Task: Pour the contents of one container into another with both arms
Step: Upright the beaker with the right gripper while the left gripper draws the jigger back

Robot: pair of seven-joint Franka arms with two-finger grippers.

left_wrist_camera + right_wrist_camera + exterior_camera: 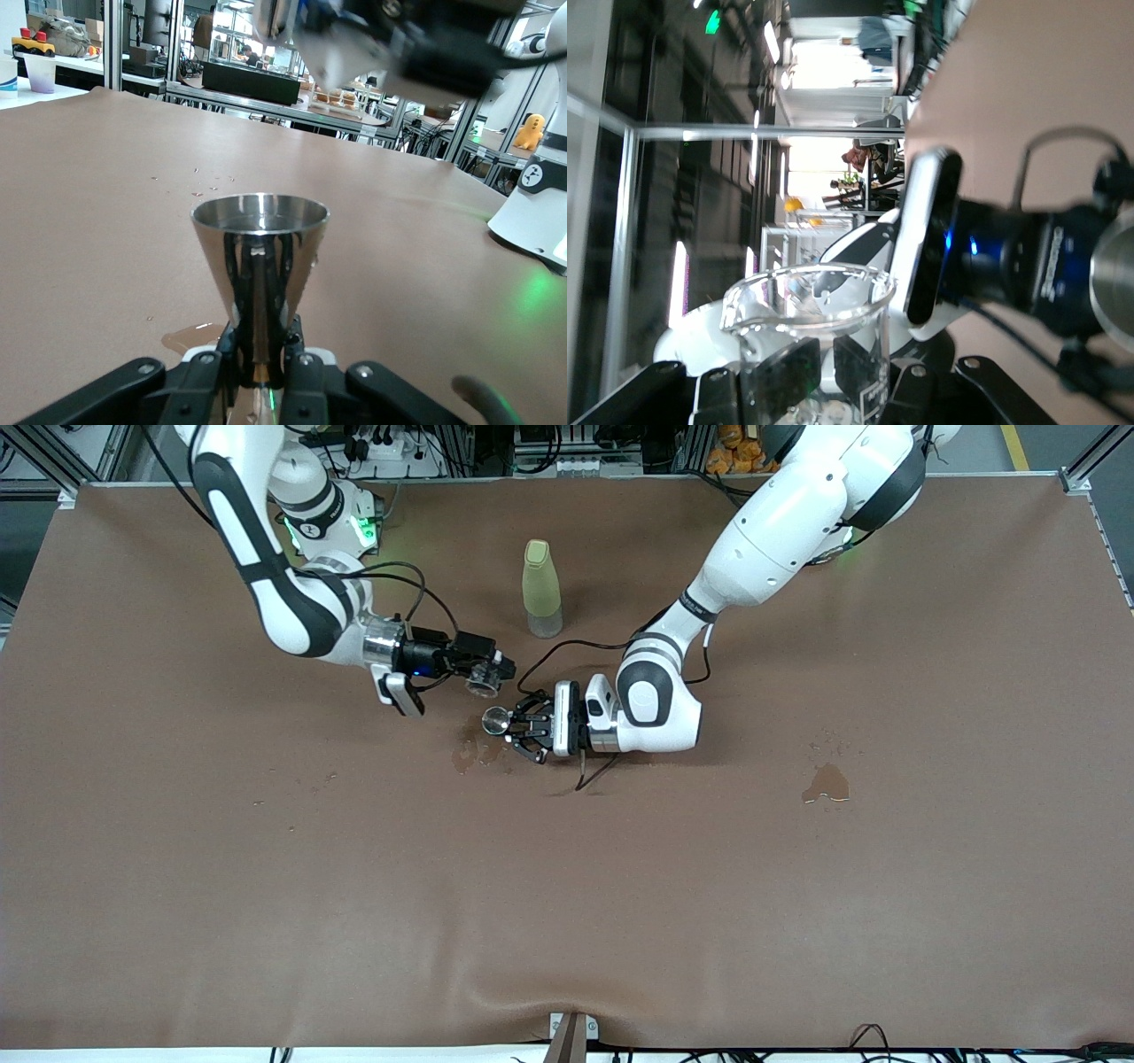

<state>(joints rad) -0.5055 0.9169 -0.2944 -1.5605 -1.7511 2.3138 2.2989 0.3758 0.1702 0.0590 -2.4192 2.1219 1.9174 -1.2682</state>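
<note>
My left gripper (514,725) lies low over the middle of the table, shut on the thin waist of the shiny metal jigger (495,719). The jigger (260,252) stands upright with its round mouth open above the left gripper (261,359). My right gripper (494,672) is shut on the small clear glass cup (484,679). It holds the cup tipped on its side just above and beside the jigger's mouth. In the right wrist view the cup (804,310) fills the space at the right gripper (829,372), and the jigger's rim (1114,282) shows at the edge.
A tall pale yellow-green bottle (541,589) stands farther from the front camera than both grippers. A wet patch (472,754) lies on the brown cloth under the jigger. Another wet patch (826,783) lies toward the left arm's end. A dark cable (588,772) trails under the left wrist.
</note>
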